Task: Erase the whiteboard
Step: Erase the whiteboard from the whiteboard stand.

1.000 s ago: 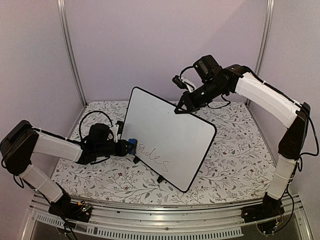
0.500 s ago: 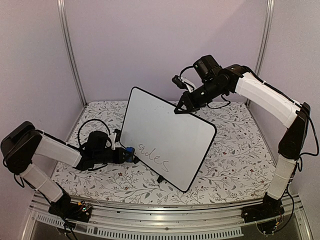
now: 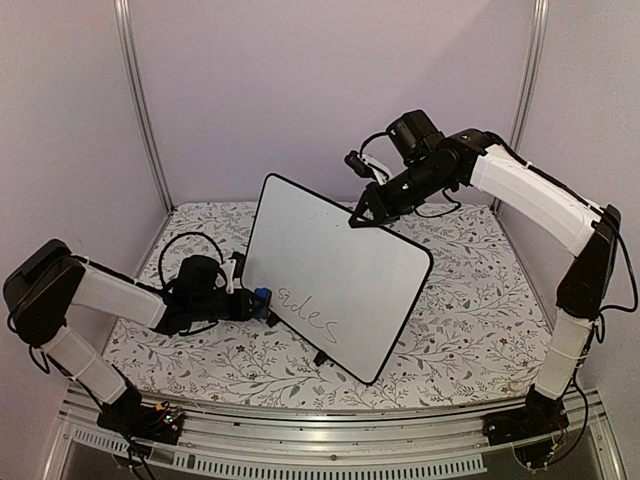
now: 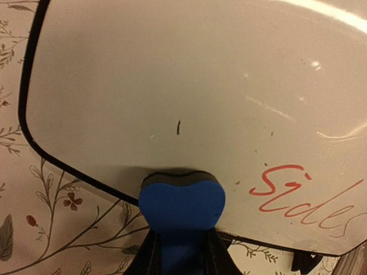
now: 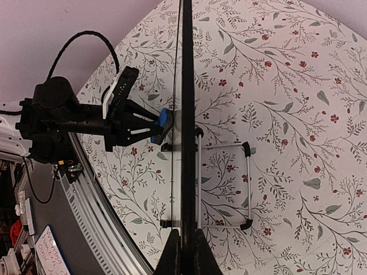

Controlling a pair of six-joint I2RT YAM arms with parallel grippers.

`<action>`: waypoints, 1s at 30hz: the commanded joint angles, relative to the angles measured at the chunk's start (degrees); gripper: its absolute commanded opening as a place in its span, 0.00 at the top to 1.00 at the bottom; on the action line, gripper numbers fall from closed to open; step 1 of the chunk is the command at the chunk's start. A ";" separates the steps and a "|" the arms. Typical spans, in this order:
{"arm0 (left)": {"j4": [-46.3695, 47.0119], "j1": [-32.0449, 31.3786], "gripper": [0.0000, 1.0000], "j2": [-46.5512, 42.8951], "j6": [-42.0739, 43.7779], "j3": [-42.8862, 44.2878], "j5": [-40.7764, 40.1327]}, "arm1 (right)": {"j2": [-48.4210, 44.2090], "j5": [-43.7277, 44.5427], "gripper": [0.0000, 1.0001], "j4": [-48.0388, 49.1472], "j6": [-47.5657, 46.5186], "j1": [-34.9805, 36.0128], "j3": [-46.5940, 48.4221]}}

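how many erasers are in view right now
1. The blue eraser is clamped in the left tool, against the whiteboard's lower edge, left of the writing. The board could hide others behind it.

Whiteboard (image 3: 340, 270) white, black rim; writing (image 4: 285, 187) red-purple. Eraser block (image 4: 180, 206) blue. Tablecloth (image 3: 470, 300) cream, grey leaf sprigs, red flowers.

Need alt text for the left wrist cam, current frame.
A blue eraser, held in the left gripper, sits against the lower part of a whiteboard that fills most of the view. Red handwriting reading roughly "Sides" lies to the eraser's right, not yet wiped. A floral table cover shows at the left edge.
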 commanded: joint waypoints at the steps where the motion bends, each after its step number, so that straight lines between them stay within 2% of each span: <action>1: -2.61 0.58 1.00 1.07 3.21 6.98 -0.38 | 2.28 -0.87 1.00 -5.53 -3.27 2.23 -1.47; 7: -2.33 1.25 1.00 2.15 2.84 8.76 -0.75 | 2.24 -0.76 1.00 -5.56 -3.39 2.31 -1.42; 15: 1.72 1.46 1.00 2.72 1.05 1.40 1.34 | 2.59 -0.71 1.00 -5.44 -3.52 2.45 -1.60; 21: 1.05 1.45 1.00 0.76 1.61 -2.04 0.16 | 2.49 -0.66 1.00 -5.28 -3.61 2.41 -1.69; 26: 0.45 1.44 1.00 -1.48 2.46 -0.11 -0.55 | 2.94 -0.79 1.00 -5.25 -3.52 2.41 -1.39; 30: -2.34 1.54 1.00 -0.66 4.02 5.36 -0.38 | 2.86 -0.72 1.00 -5.27 -3.60 2.41 -1.49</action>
